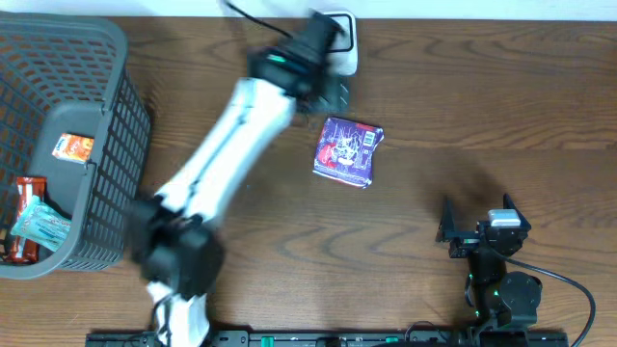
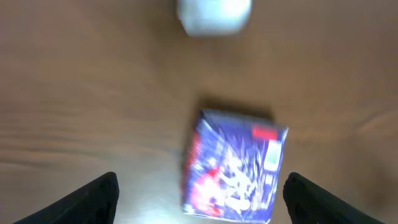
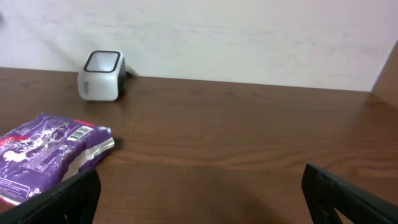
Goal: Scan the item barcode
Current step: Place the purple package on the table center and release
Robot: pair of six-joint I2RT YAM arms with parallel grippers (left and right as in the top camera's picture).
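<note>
1. Left arm [image 1: 222,154] stretches diagonally away from its base, blurred in the overhead view
2. Left gripper [image 2: 202,180] points down, fingers [image 2: 99,199] spread wide, gripping nothing
3. Right arm [image 1: 501,284] sits folded near its base
4. Right gripper [image 3: 200,186] is held level, jaws wide apart and empty

A purple packet [image 1: 348,150] lies flat near the middle of the bench [image 1: 482,106], free of both arms. A white scanner [image 1: 342,43] stands at the far edge. The left arm reaches diagonally from the near edge, and its blurred claw [image 1: 331,93] is between scanner and packet. A grey basket [image 1: 106,58] at the left edge holds snack packs [image 1: 73,147]. The right claw [image 1: 474,224] rests spread apart near the near right corner.
</note>
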